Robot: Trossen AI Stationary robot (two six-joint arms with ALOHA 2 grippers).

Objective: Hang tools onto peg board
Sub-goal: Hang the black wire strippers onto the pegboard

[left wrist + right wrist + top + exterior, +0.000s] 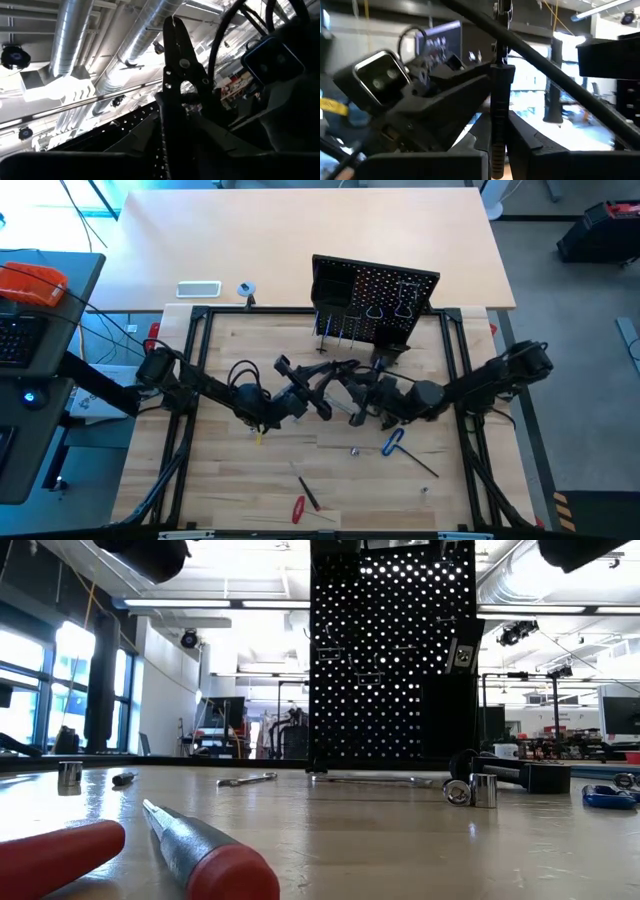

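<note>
The black-handled pliers (330, 385) hang in mid-air over the middle of the table, in front of the black peg board (375, 302), which stands upright at the far edge. My left gripper (305, 396) comes at them from the table's left and my right gripper (358, 402) from the right; the right one is shut on them and the left one is opening. In the left wrist view the pliers (176, 65) stand with their closed nose up. In the right wrist view one ribbed handle (499, 105) stands upright, with the left hand just behind it. My left gripper has the pliers' handles (167, 131) between its two fingers, below the pivot. The fingers slant upward and lie along the tool, whose nose sticks out past them, clear of the table. Where the pads touch is too dark to see. My right gripper pinches one ribbed black handle of the pliers (498, 142) between its two fingers. It comes from the table's right, slanting a little upward. The handle stands upright between the fingers, and the pliers are lifted clear of the table.
On the table near the front lie a blue-handled hex key (392, 442), a small metal bit (354, 450) and two red-handled screwdrivers (298, 508). The low view shows a wrench (245, 779) and sockets (485, 790) before the peg board (390, 650), which carries wire hooks (390, 308).
</note>
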